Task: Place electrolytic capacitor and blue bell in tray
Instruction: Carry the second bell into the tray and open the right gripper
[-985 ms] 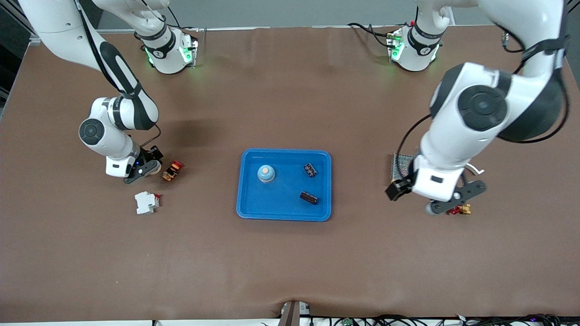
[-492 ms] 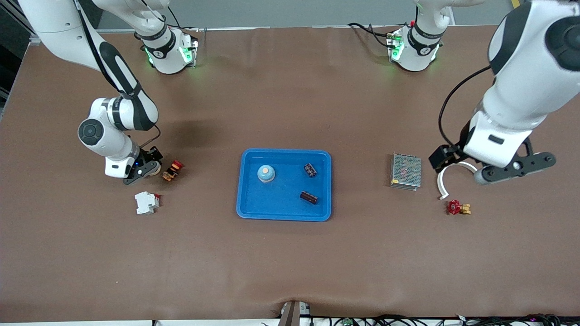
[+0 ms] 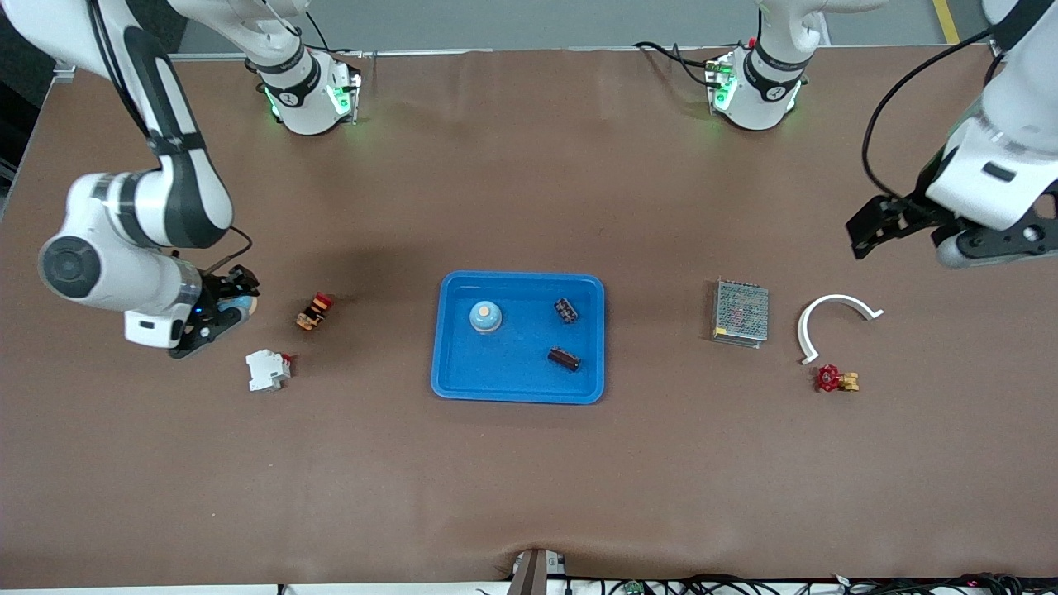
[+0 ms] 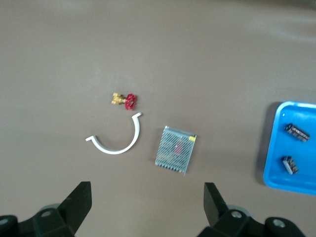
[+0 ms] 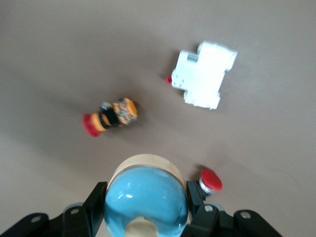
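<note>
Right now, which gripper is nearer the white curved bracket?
Left. The left gripper is up over the table by the white curved bracket; the right gripper is at the right arm's end.

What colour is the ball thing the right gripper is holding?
Light blue bell with a tan wooden base, clamped in the right gripper; the right wrist view shows it best.

High front view (plus two wrist views)

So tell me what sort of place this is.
Likely a robotics lab bench: two arms bolted to a brown-covered table, loose electrical parts such as a white circuit breaker, and a blue sorting tray.
</note>
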Motion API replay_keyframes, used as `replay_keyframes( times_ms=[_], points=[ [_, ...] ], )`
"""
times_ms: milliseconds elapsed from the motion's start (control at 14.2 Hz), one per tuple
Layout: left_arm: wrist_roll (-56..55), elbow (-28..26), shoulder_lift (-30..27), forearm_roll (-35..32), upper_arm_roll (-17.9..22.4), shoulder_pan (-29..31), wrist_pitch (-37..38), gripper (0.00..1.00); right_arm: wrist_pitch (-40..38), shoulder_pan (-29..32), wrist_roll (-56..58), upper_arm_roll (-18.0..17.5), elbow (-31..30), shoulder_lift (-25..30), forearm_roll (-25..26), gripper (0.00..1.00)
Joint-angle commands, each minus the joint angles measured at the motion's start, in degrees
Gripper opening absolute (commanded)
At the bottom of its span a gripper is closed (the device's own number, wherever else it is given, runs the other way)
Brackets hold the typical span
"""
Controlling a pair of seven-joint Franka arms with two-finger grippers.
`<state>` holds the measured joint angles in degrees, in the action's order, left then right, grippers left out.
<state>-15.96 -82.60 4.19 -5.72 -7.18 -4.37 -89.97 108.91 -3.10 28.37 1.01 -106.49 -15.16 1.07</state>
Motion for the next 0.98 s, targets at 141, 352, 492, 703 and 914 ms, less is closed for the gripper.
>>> replay_keyframes(
  times_ms=[141,352,492,703,914],
  points=[
    [4.4,-3.7,-5.2,2.7,3.7,-1.5,3.0,1.0,-9.2,-10.7,-23.6,0.0,14.8,-2.2,-3.2,0.46],
    [8.5,-4.6,-6.8,5.3,6.6,-2.0,3.1,1.0,-8.5,-16.5,-37.6,0.0,19.2,-5.8,-7.7,0.46],
    [8.6,-4.7,-7.4,5.2,6.6,-2.0,3.6,1.0,-6.2,-19.6,-44.9,0.0,22.2,-9.4,-8.2,0.47],
    [8.5,-5.6,-7.5,5.0,5.9,-1.0,3.6,1.0,1.0,-23.6,-51.6,0.0,23.2,-14.2,-8.2,0.47],
    [8.5,-6.6,-8.1,5.0,3.9,0.5,3.6,1.0,8.2,-26.4,-55.1,0.0,23.9,-19.4,-8.1,0.47]
  ],
)
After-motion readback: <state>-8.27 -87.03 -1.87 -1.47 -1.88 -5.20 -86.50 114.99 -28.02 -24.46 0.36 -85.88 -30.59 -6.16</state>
